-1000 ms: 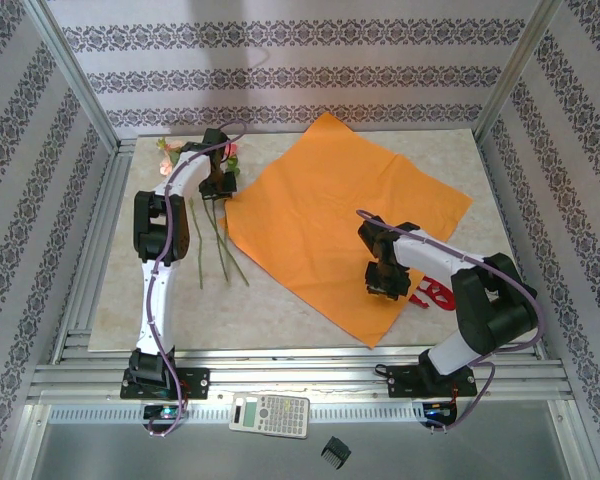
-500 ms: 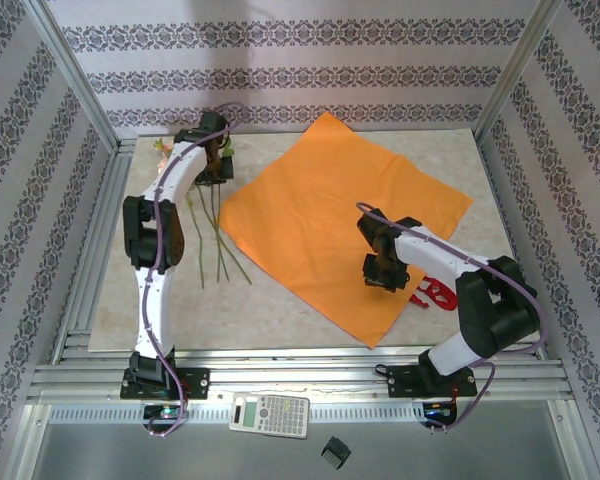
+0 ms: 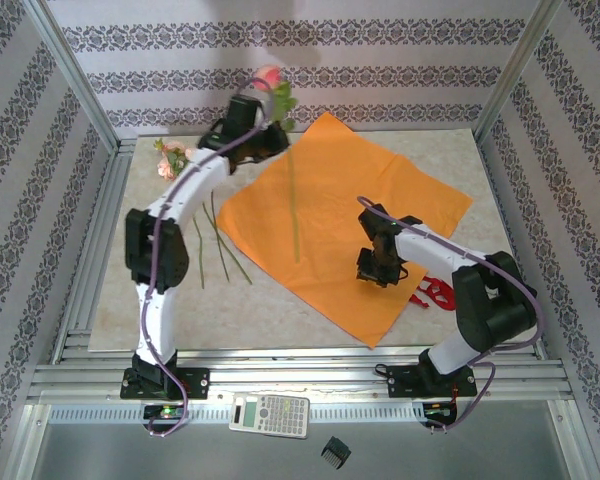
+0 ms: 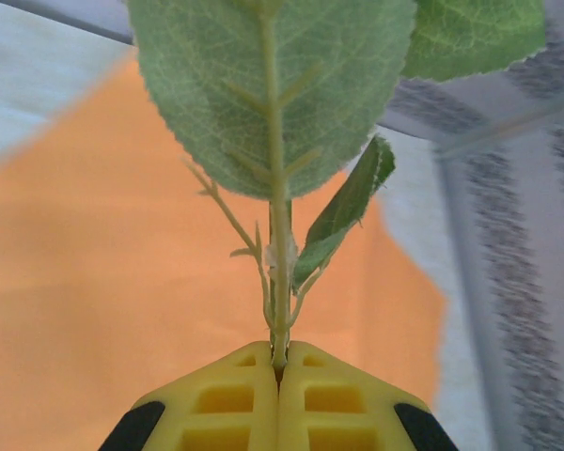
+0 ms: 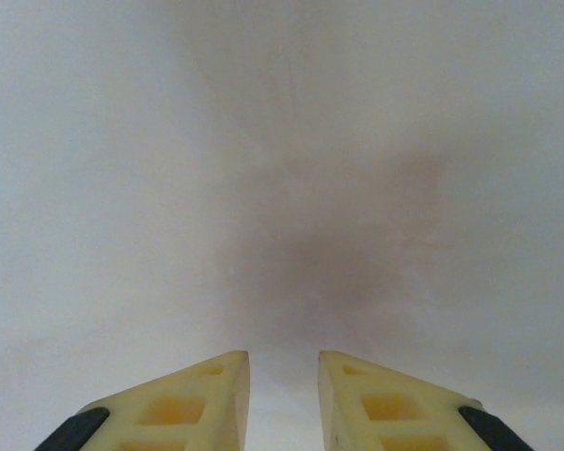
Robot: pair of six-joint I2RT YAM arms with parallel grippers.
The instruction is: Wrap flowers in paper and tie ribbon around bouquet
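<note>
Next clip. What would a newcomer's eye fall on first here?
The big orange paper spread flat in the middle dominates. At its far left corner, the left end effector is shut on the stem of a single pink rose held up in the air, the stem hanging over the sheet. The right end effector is open above the paper's near part, close to the red ribbon.
</note>
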